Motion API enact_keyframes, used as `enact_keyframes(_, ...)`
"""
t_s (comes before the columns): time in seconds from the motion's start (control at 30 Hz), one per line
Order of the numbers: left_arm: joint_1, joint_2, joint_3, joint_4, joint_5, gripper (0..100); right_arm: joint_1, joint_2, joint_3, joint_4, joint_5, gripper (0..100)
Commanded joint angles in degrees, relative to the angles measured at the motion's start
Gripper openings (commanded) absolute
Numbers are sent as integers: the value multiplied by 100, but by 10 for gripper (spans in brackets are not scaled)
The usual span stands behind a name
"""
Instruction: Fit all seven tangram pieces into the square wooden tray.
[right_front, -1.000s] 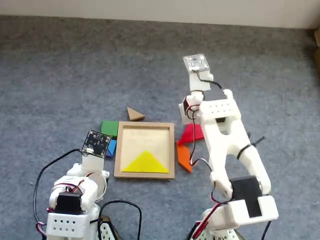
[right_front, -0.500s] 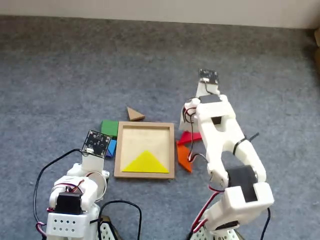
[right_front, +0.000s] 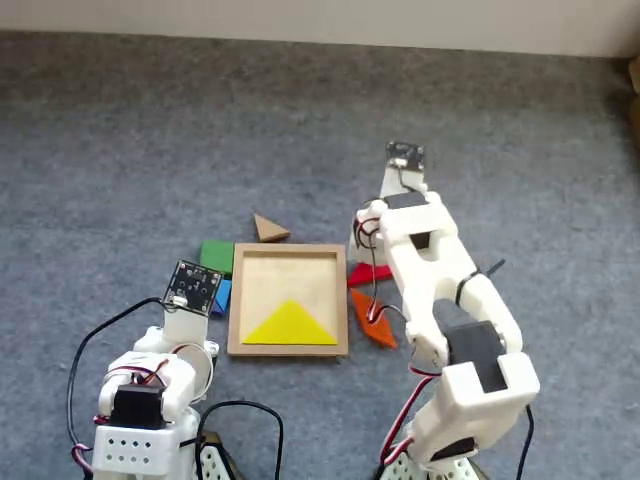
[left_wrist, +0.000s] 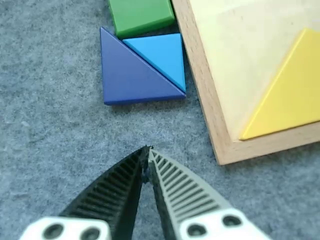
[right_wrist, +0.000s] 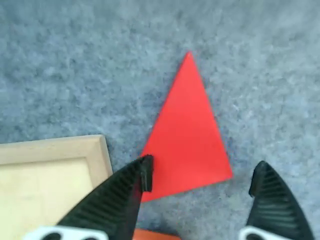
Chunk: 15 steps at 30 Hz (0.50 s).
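One piece, the yellow triangle (right_front: 290, 326), lies inside the wooden tray (right_front: 290, 249), with its long edge along the tray wall nearest my bases. Six pieces lie outside the tray on the grey carpet (right_front: 120, 150).

1. Left pincer (left_wrist: 146, 155): pressed together, with nothing between the fingers. The tips are over bare carpet, just beside a near corner of the tray. Ahead of the tips, the dark blue triangle (left_wrist: 130, 75) and the light blue triangle (left_wrist: 162, 52) touch along their long edges. The green block (left_wrist: 141, 15) sits just past them. All three are close to the tray's outer wall.

2. Right pincer (right_wrist: 202, 175): spread wide, gripping nothing. It hangs over the wide end of the red triangle (right_wrist: 192, 115), which lies flat just off a far corner of the tray. One finger is at a corner of the triangle. The other is over carpet past its edge.

3. Orange piece (right_front: 378, 332): on the carpet beside the tray, near the red triangle.

4. Brown triangle (right_front: 268, 229): just beyond the tray's far wall.
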Motion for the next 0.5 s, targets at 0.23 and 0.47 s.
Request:
enact_keyframes(0.23,40,-215,110,18,-26,5,-163,-1103,-13,-57,-624,308)
enact_keyframes(0.47,40,-215,110,18,-26,5,-163,-409,-48,-374,-1345,309)
